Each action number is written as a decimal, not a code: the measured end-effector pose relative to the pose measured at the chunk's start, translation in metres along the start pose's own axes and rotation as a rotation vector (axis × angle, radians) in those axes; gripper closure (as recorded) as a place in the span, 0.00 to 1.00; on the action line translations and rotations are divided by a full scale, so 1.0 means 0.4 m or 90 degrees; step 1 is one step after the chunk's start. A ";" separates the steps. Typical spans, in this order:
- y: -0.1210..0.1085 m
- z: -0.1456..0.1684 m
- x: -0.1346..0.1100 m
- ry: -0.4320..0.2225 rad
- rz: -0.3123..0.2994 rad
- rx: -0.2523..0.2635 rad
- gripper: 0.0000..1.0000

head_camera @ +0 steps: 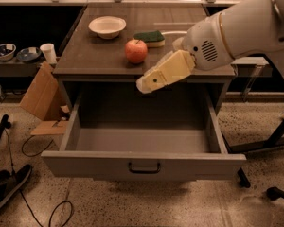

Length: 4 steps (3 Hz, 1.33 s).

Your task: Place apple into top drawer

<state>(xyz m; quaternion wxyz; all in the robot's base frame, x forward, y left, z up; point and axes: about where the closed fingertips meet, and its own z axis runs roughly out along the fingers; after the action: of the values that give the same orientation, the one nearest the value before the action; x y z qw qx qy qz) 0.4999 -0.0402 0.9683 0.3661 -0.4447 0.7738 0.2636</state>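
The red-orange apple sits on the dark wooden cabinet top, near its front edge. The top drawer is pulled out and open, grey inside, with a small dark handle on its front panel; nothing lies in it. My gripper hangs at the end of the cream and white arm, just right of and slightly below the apple, over the back of the open drawer. It holds nothing that I can see.
A white bowl and a green-and-yellow sponge lie behind the apple. A cardboard piece leans at the left. Cups and bowls stand on a low shelf to the left. Cables and a shoe lie on the floor.
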 end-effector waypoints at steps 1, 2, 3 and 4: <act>-0.038 0.077 -0.023 -0.055 0.065 0.034 0.00; -0.106 0.128 -0.086 -0.104 0.069 0.083 0.00; -0.182 0.170 -0.131 -0.124 0.054 0.125 0.00; -0.255 0.214 -0.146 -0.113 0.029 0.146 0.00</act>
<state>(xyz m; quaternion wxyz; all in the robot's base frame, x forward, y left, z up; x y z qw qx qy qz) 0.6376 0.0040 0.9560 0.4754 -0.3575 0.7733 0.2195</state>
